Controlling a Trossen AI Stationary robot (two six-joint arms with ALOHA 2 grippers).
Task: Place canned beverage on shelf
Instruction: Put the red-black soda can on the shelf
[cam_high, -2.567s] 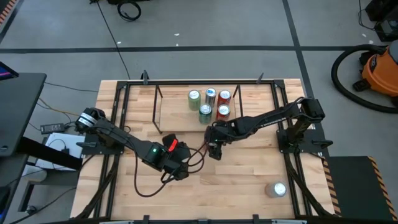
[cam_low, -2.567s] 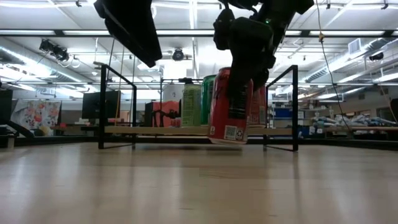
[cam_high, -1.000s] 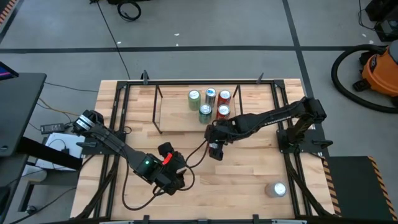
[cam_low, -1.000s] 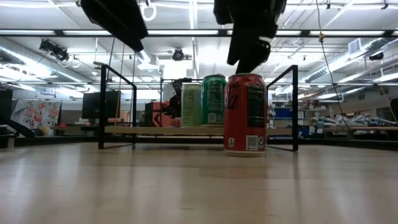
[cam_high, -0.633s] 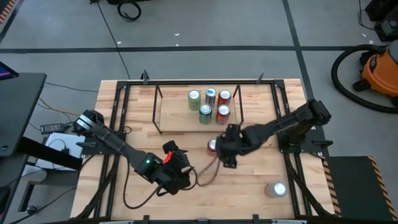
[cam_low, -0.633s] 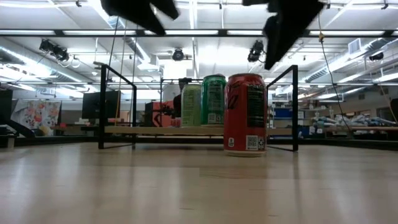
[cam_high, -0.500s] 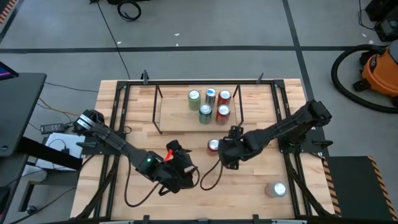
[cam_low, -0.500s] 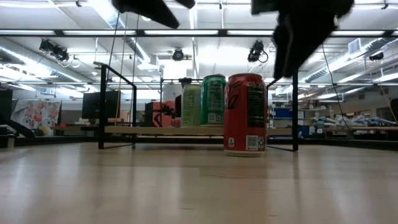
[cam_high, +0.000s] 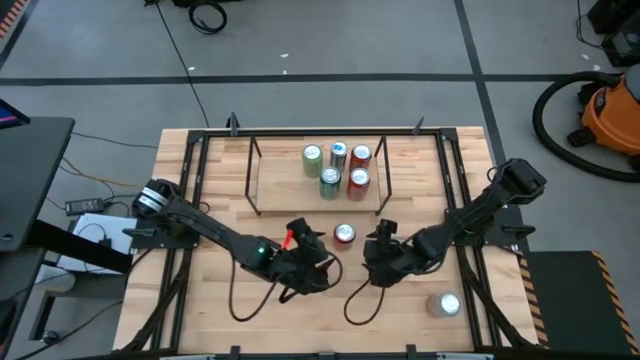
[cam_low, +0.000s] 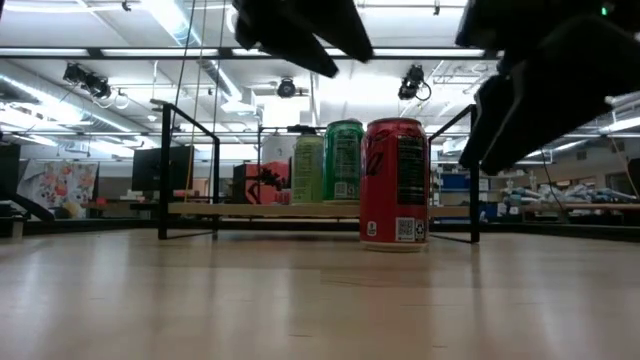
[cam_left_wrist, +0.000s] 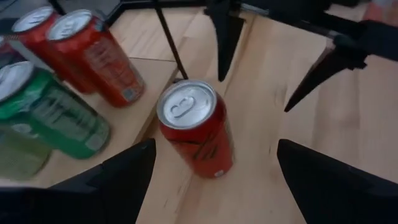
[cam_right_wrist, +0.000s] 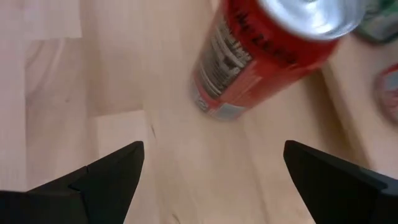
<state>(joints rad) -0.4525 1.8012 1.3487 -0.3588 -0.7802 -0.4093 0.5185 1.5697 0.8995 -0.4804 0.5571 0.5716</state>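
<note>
We see a red can (cam_high: 344, 234) standing upright on the wooden tabletop (cam_high: 400, 310), just in front of the shelf (cam_high: 280, 185) and not on it. Nothing holds this can. The shelf is a low black wire rack with a light wood deck, and five cans stand on its right part: a pale green can (cam_high: 312, 155), a blue can (cam_high: 338, 151) and a red can with a silver top (cam_high: 361, 154) in the back row, then a green can (cam_high: 330, 180) and another red can (cam_high: 358, 179) in front of them. The left claw (cam_high: 318, 262) hangs over the tabletop just to the left of the loose red can and a little nearer the front edge. In the left wrist view its two dark fingers (cam_left_wrist: 118, 180) stand wide apart with the can between them farther off, so this claw is open and grips nothing. The right claw (cam_high: 378, 250) hangs just to the right of the same can. In the right wrist view its fingers (cam_right_wrist: 99, 180) are spread wide too, and the can shows beyond them, so it is open and empty. A silver can (cam_high: 445, 304) stands alone near the front right corner of the tabletop, well apart from the rest. An orange shop vacuum (cam_high: 612, 118) sits on the floor on the right.
</note>
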